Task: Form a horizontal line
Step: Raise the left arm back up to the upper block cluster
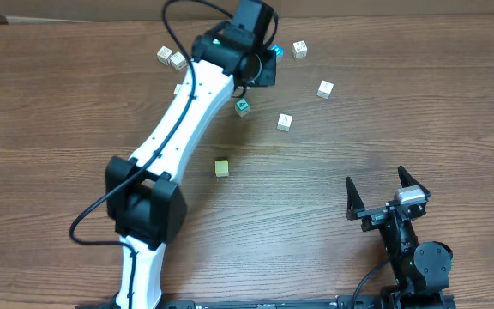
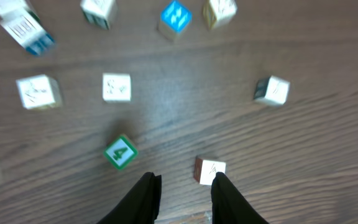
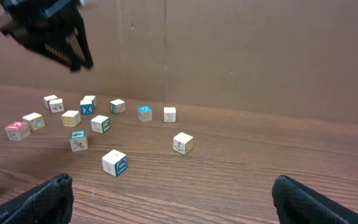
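Small lettered cubes lie scattered over the far half of the wooden table, not in a row. A pale yellow cube point(image 1: 221, 167) sits alone near the middle. In the right wrist view a blue cube with a white X point(image 3: 87, 107) and a red-faced cube point(image 3: 17, 130) lie at the far left. My left gripper point(image 1: 268, 64) hangs high over the far cubes. Its fingers point(image 2: 185, 179) stand a narrow way apart with bare wood and parts of two cubes showing between them. A white-topped cube with a dark red side point(image 2: 211, 170) lies just past the right fingertip point(image 2: 224, 186). My right gripper point(image 1: 377, 180) stands wide open and empty.
A green "4" cube point(image 2: 119, 152) lies left of the left gripper's fingers, and a bright blue cube point(image 2: 176, 17) further off. White cubes point(image 1: 325, 88) point(image 1: 285, 122) sit right of the left arm, which crosses the table diagonally. A cardboard wall point(image 3: 241, 50) backs the table.
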